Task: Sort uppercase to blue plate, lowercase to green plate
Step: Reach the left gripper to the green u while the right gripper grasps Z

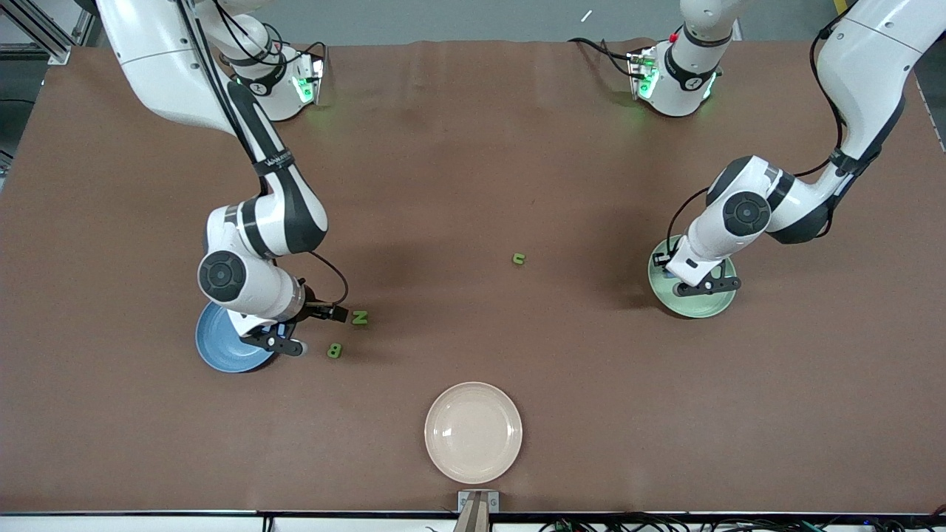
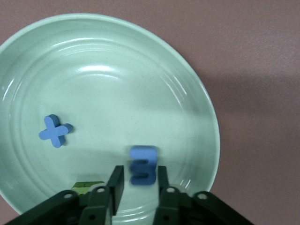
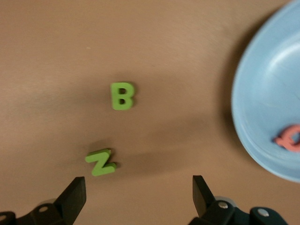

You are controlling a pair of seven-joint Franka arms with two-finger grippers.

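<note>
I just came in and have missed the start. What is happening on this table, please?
Two arms sort foam letters onto plates. The left tool is over the green plate, a blue E/m-shaped piece between its parted fingers; a blue x lies in the plate. The right tool, open, hangs beside the blue plate, over the green N. The green B and a small green letter lie on the table.

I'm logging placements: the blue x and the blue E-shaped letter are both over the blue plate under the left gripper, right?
Not quite: the plate is wrong. The left wrist view shows the blue x and the blue E-shaped letter over the green plate, under the left gripper.
</note>
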